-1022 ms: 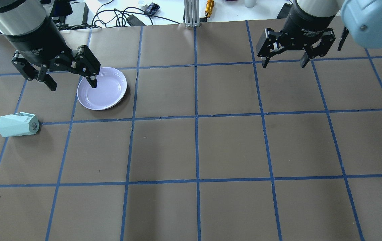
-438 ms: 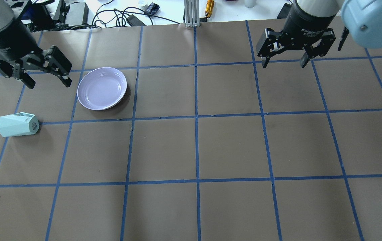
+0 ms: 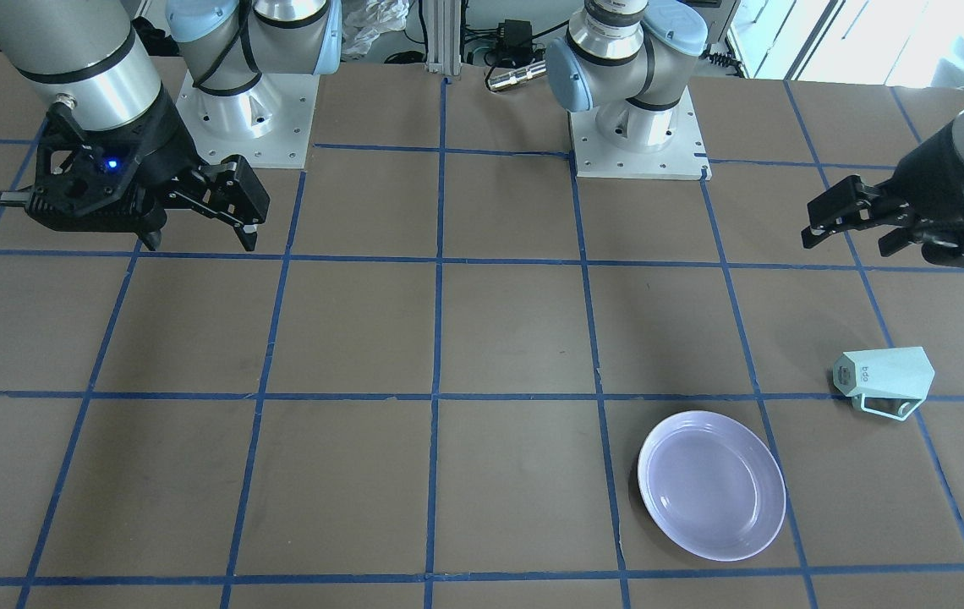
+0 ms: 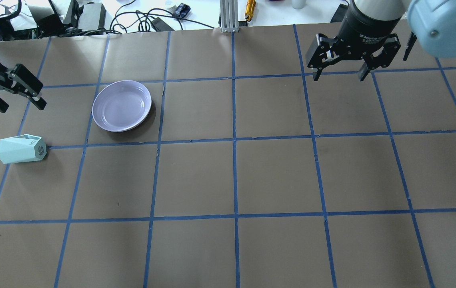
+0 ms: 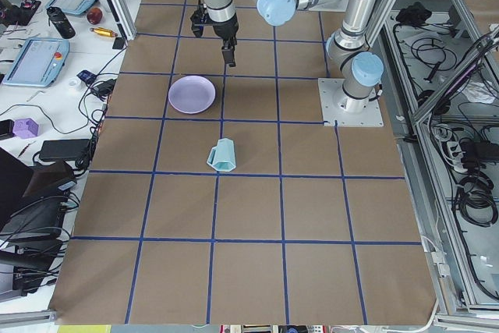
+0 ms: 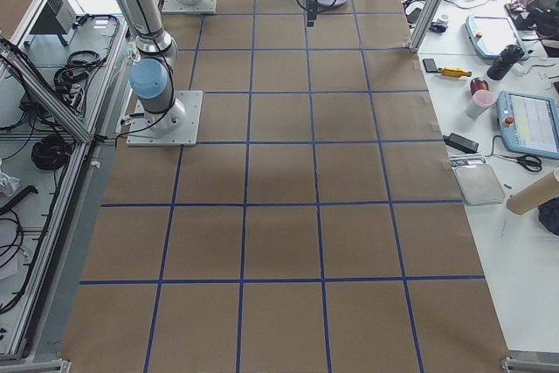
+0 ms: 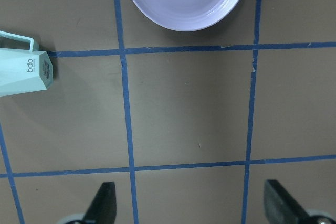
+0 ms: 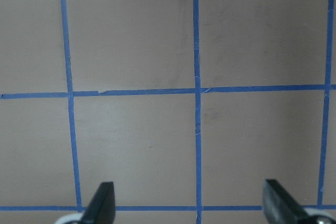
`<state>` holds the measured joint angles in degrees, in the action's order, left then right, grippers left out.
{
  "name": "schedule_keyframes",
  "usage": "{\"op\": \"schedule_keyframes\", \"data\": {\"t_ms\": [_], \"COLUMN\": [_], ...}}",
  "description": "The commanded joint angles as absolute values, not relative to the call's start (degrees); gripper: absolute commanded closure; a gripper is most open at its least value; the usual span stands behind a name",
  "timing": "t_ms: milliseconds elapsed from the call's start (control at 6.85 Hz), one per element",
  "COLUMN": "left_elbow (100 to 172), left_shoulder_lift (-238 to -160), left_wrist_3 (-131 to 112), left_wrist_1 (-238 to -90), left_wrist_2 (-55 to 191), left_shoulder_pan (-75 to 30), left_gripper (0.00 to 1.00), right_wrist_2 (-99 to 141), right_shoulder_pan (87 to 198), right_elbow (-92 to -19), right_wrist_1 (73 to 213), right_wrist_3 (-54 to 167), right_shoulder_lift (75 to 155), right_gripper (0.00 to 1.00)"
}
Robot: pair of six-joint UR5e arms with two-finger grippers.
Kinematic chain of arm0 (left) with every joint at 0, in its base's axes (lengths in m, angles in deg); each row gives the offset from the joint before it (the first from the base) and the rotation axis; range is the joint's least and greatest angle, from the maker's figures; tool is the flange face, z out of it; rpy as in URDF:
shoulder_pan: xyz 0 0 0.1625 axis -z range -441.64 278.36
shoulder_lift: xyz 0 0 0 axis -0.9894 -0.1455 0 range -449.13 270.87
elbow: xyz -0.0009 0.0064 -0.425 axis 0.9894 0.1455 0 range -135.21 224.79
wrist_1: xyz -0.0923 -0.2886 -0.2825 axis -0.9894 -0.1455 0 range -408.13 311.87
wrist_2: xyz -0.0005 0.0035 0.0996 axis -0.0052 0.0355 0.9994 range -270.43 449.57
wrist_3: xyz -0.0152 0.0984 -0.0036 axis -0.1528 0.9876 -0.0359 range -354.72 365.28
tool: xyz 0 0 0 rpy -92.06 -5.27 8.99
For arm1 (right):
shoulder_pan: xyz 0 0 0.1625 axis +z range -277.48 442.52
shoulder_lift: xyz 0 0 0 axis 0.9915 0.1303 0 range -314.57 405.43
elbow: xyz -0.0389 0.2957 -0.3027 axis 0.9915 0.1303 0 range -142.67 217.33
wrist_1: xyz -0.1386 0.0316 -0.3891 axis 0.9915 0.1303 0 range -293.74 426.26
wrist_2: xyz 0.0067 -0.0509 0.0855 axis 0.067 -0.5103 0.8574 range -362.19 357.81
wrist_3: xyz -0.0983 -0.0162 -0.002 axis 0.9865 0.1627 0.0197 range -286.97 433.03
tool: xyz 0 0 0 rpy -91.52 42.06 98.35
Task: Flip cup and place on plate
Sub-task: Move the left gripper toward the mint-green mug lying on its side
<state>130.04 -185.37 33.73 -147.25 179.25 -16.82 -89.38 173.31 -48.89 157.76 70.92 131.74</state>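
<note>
One pale mint cup (image 4: 21,149) lies on its side on the brown surface (image 4: 276,176), nearest the robot on its left. It rests across a blue tape line (image 4: 196,140), handle turned away from the robot and lettered base pointing right. Beyond it, toward the middle, the lavender plate (image 4: 122,105) sits flat, well apart from the cup. The left hand (image 4: 22,106) hovers beyond the cup, beside the plate, fingers spread wide. Farthest off on the other side, the right hand (image 4: 339,76) hangs released too.
</note>
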Motion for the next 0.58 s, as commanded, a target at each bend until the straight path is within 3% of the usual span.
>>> {"op": "schedule_keyframes", "data": {"t_ms": [0, 438], "left_elbow": [129.6, 129.4], "left_shoulder_lift": [-189.0, -194.2], "left_wrist_3": [43.3, 55.1], "left_wrist_1": [-145.3, -138.5], "left_wrist_2": [179.4, 179.6], "left_shoulder_pan": [-23.7, -29.9], "left_gripper": [0.0, 0.0], "right_wrist_2": [-89.4, -89.4], "right_shoulder_pan": [173.3, 173.3], "right_elbow": [-49.0, -48.9], "right_wrist_1": [157.8, 157.8], "right_wrist_3": [70.9, 70.9], "right_shoulder_lift": [131.7, 131.7], "right_gripper": [0.0, 0.0]}}
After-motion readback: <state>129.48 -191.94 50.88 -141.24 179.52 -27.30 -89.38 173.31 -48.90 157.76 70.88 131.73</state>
